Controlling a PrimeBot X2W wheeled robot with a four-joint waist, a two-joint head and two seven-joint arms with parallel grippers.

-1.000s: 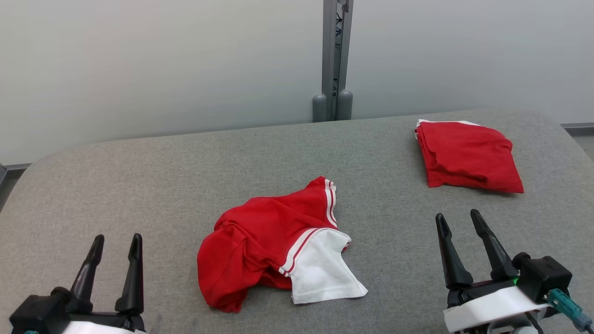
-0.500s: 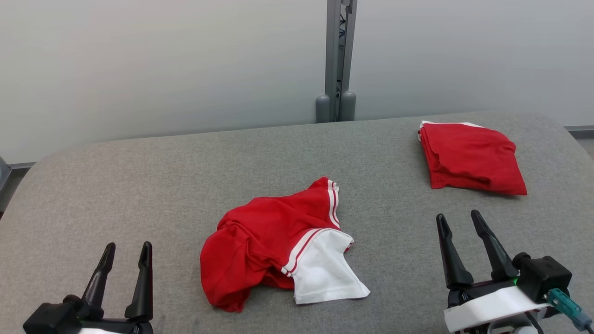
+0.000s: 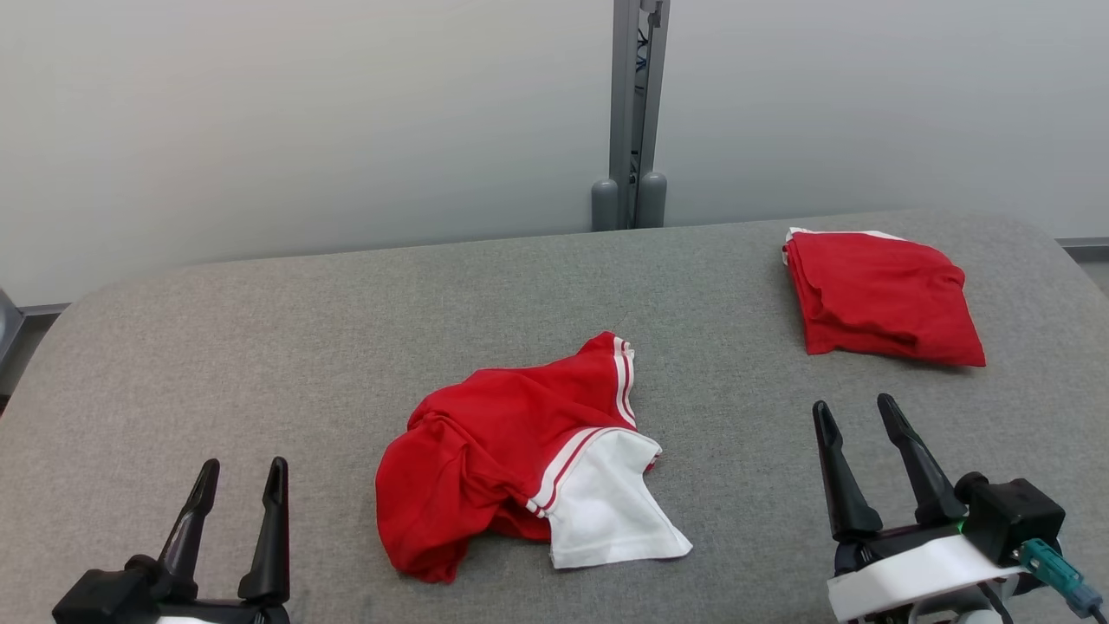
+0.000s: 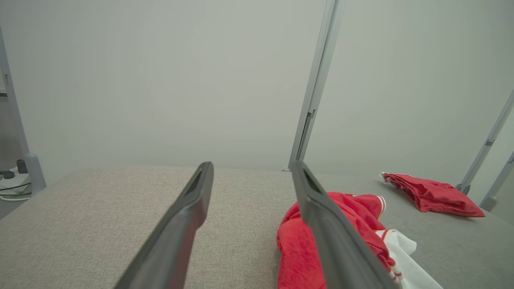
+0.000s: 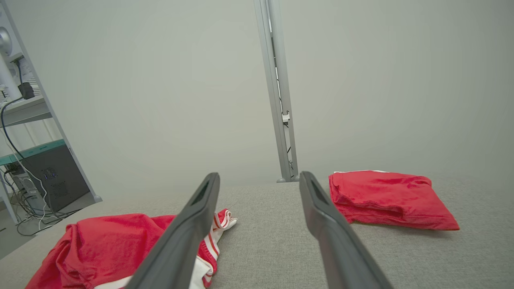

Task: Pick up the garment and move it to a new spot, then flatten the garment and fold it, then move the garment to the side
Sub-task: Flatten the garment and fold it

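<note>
Left gripper (image 3: 244, 466) low at the near left over the grey table (image 3: 286, 347), two dark fingers pointing toward the far side, parted by a clear gap, nothing held between them. Same wide gap in the left wrist view (image 4: 252, 166), with bare table fabric between the fingers. Right gripper (image 3: 852, 404) at the near right, likewise spread apart and empty, fingers leaning slightly left; gap confirmed in the right wrist view (image 5: 259, 175).

Between the two grippers, touching neither: crumpled garment (image 3: 511, 459), near the middle of the table, a little closer to the left gripper. Mostly red, bunched into folds on its left side. White panel (image 3: 606, 511) spread flat at its near right corner, edged with red and white stripes; a second striped cuff (image 3: 622, 377) poking up at the far right. From the left wrist, same crumpled garment (image 4: 291, 245) just right of the right finger and partly hidden behind it. From the right wrist, lying at the left (image 5: 108, 241), partly behind the left finger.

Farther out, at the far right of the table and well apart from the crumpled one: folded garment (image 3: 879, 299), red, a neat flat stack with a thin white edge at its far side, also seen from the left wrist (image 4: 431, 196) and the right wrist (image 5: 385, 200). Beyond the far table edge, pale wall panels joined by an upright grey metal post (image 3: 637, 113).
</note>
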